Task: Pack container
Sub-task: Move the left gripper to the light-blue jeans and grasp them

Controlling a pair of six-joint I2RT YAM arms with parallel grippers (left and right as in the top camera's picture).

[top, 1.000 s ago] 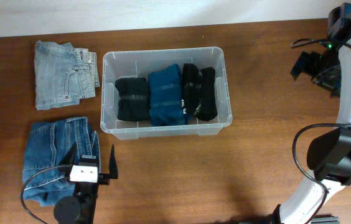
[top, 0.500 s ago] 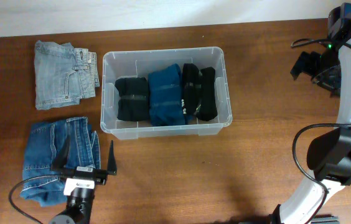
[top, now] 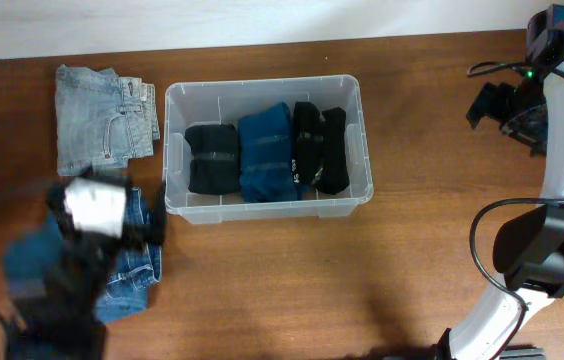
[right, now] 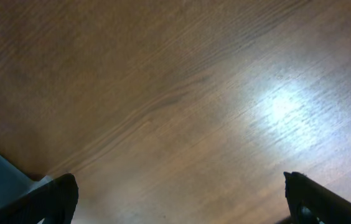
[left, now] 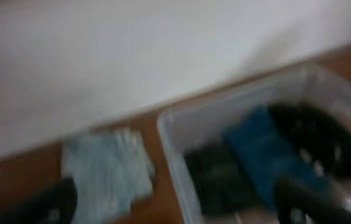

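container [top: 262,84] sits back-centre on the table, long side running left-right | left gripper [left: 175,202] wide open, empty, over the jeans [top: 127,270] at the front-left, container off to its right and back, way nearer this one | right gripper [right: 178,199] open, empty too

clothes [top: 262,152] lie in the container [top: 262,84], jeans [top: 100,122] left of it.

Clear plastic container [top: 262,82], glossy wood table [top: 362,280].
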